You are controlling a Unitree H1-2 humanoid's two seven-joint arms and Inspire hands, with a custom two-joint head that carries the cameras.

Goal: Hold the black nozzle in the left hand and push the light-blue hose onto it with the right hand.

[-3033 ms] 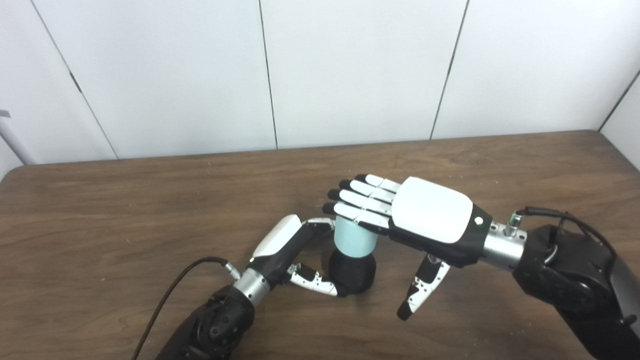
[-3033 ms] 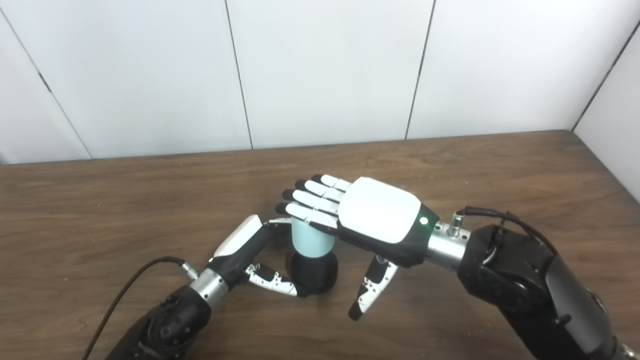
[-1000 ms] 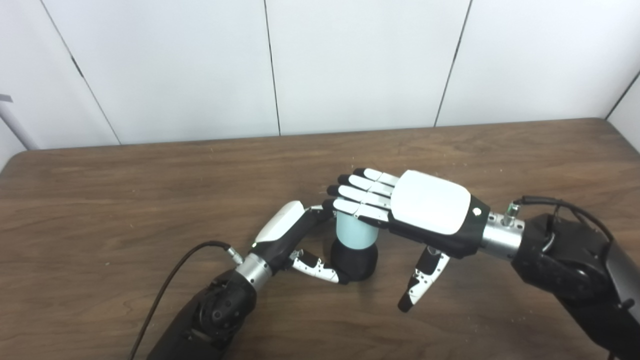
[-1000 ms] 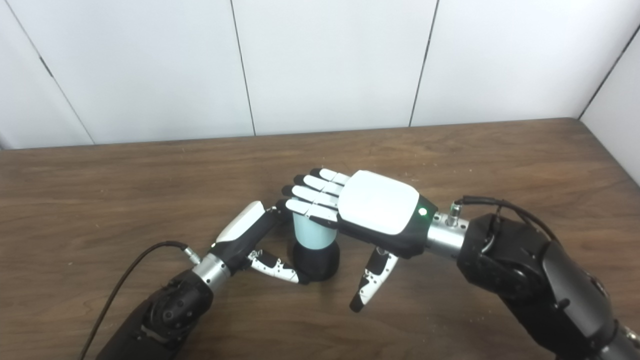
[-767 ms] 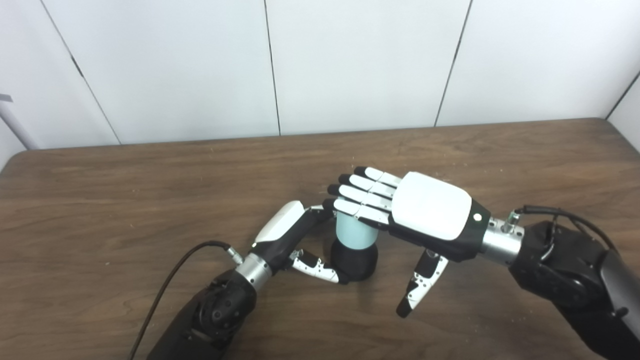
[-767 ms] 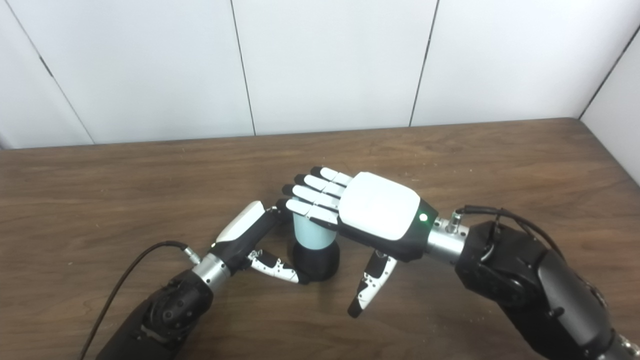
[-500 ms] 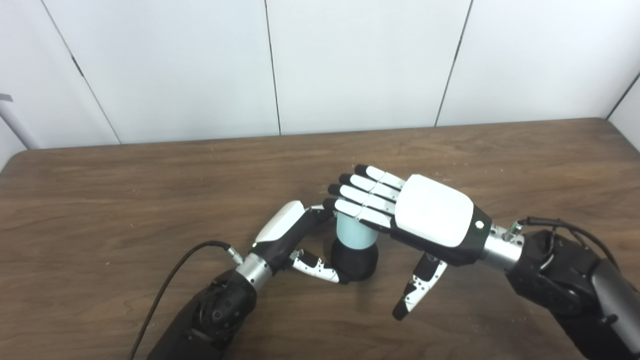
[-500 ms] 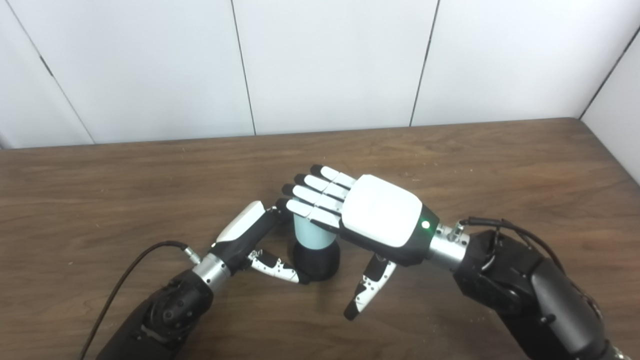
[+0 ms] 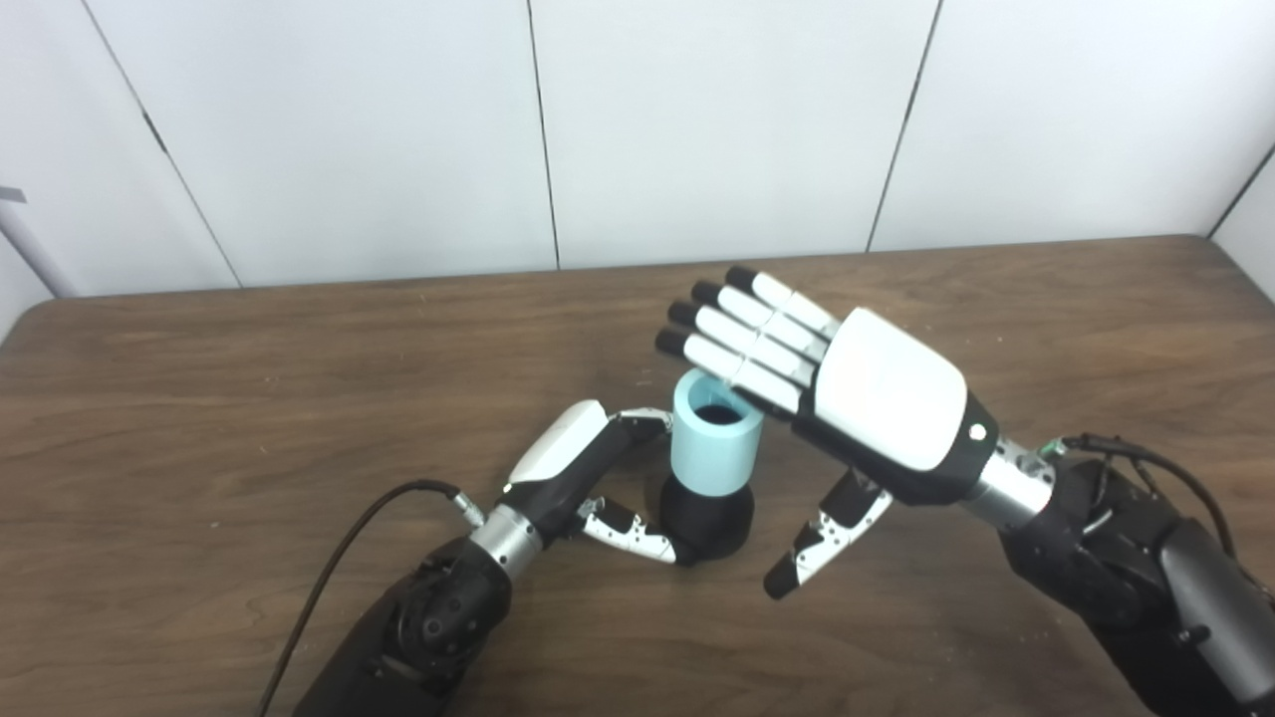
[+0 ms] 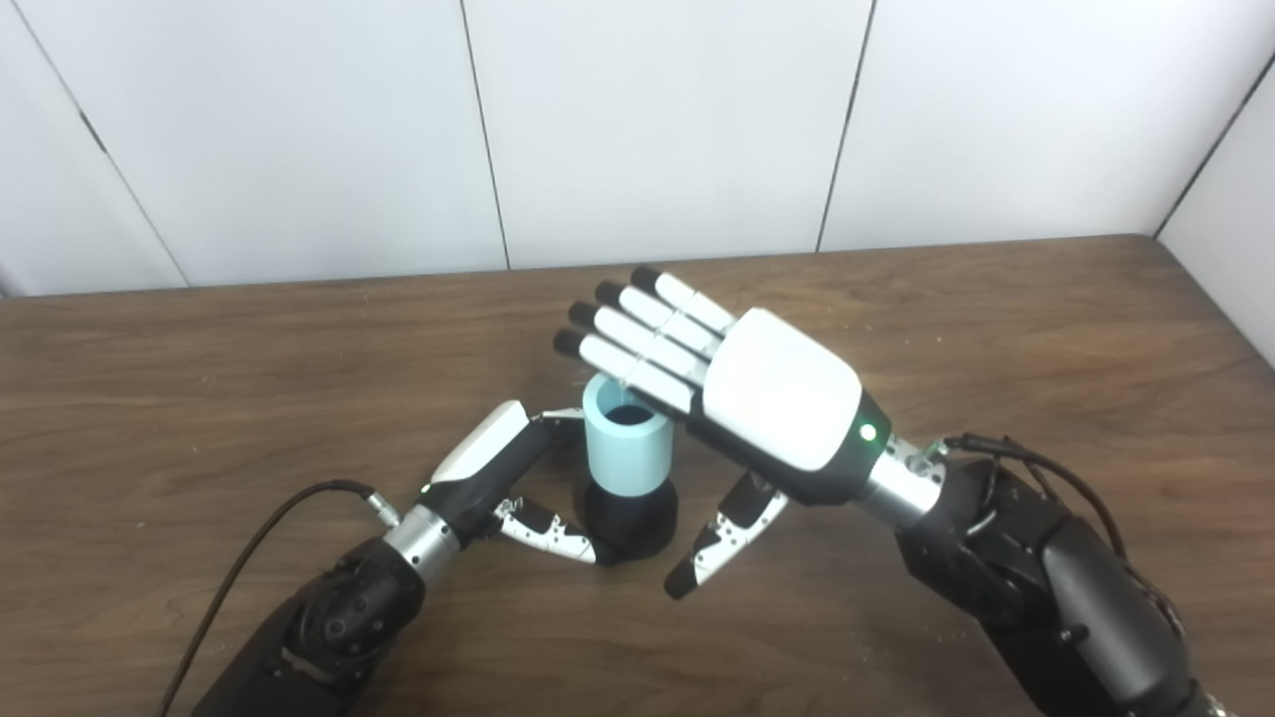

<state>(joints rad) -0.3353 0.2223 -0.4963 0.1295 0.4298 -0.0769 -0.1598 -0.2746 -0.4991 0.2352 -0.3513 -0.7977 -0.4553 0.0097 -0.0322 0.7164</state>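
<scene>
The black nozzle [image 9: 707, 515] stands upright on the wooden table [image 9: 199, 398] near the middle. A short light-blue hose [image 9: 714, 445] sits on top of it, its open mouth facing up. My left hand [image 9: 578, 478] wraps the pair from the left, thumb against the nozzle's base and fingers behind the hose. My right hand [image 9: 847, 398] hovers flat and tilted just above and right of the hose mouth, fingers straight and together, thumb hanging down, holding nothing.
White wall panels [image 9: 697, 119] rise behind the table's far edge. A black cable [image 9: 339, 568] runs from my left wrist toward the front edge. Bare wood lies to the left and far right.
My right hand has lifted off the top of the hose and tilted up, uncovering the hose's open mouth. The left hand, hose and nozzle have stayed put.
</scene>
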